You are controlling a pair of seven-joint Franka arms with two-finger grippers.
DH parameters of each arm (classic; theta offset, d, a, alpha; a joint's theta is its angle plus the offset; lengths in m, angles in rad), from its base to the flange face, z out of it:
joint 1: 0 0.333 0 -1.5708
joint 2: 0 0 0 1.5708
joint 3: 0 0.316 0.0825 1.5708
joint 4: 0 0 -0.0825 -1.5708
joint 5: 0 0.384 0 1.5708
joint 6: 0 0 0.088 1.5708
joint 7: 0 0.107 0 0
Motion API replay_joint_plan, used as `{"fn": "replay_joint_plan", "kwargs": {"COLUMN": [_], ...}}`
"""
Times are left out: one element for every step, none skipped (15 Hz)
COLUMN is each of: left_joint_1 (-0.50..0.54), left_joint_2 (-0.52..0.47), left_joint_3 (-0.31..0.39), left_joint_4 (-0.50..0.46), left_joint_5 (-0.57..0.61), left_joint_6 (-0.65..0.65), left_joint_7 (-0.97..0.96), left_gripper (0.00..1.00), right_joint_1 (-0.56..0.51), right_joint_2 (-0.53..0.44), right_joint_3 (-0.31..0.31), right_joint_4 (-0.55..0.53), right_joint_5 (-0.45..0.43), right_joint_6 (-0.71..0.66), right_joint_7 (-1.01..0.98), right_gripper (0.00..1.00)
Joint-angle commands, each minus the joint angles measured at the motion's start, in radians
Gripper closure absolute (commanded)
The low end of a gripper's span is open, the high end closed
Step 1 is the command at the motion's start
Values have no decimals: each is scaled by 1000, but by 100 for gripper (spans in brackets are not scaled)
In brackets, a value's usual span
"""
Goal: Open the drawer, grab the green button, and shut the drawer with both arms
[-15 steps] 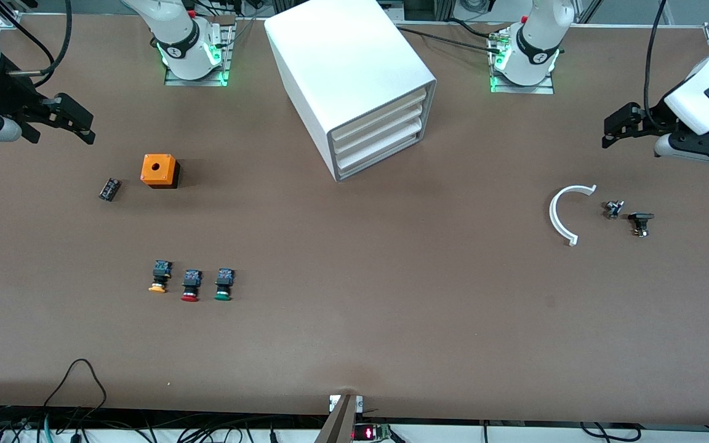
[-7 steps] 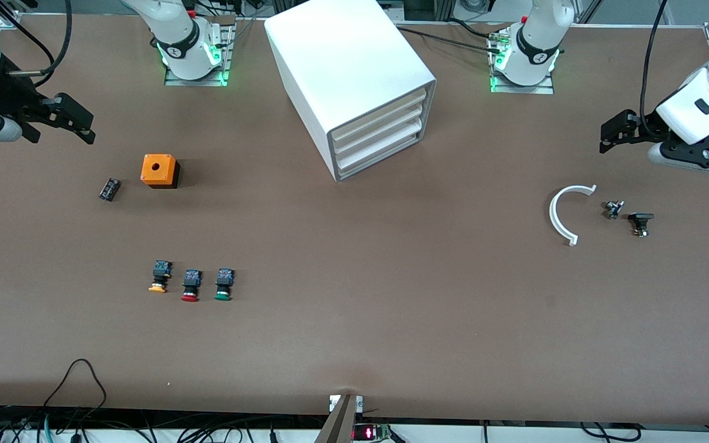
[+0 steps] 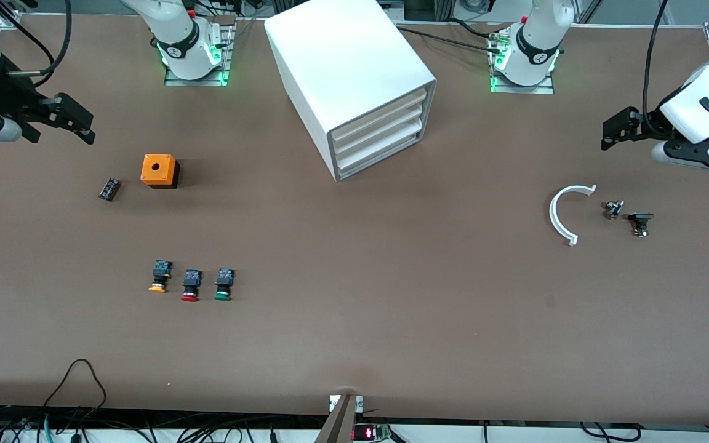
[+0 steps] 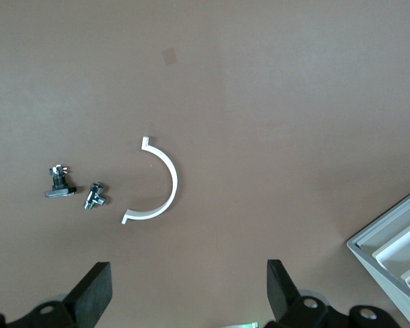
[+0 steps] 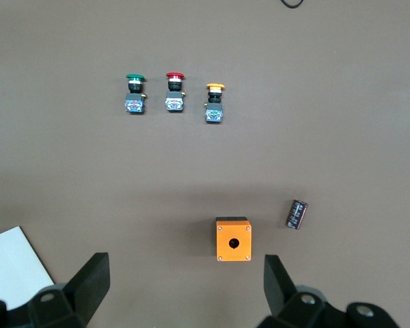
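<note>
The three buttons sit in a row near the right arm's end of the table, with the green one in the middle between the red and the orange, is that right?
Not quite. The red-capped button is in the middle. The green-capped button sits at the end of the row nearest the table's center, and the orange-capped button at the other end. The front view shows this, and the right wrist view agrees. The row is toward the right arm's end.

1. The left arm (image 3: 702,104) shifts its pose very slightly at its end of the worktop (image 3: 391,307): its white wrist now sits a little lower in the front view than a second ago, and slightly back toward that view's edge compared with half a second ago.
2. The left pincer (image 3: 616,130) stays practically in place.
</note>
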Motion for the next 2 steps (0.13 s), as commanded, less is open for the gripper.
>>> {"fn": "replay_joint_plan", "kwargs": {"left_joint_1": [1, 0], "left_joint_2": [22, 22], "left_joint_3": [4, 1], "left_joint_4": [39, 39], "left_joint_5": [-6, -6], "left_joint_6": [-28, -30], "left_joint_7": [-10, -10], "left_gripper": [0, 0], "right_joint_1": [-8, -10], "right_joint_2": [9, 9], "right_joint_3": [5, 4], "right_joint_4": [25, 27], "right_joint_5": [-3, -3], "right_joint_6": [-17, -16], "right_joint_7": [11, 3], "right_gripper": [0, 0]}}
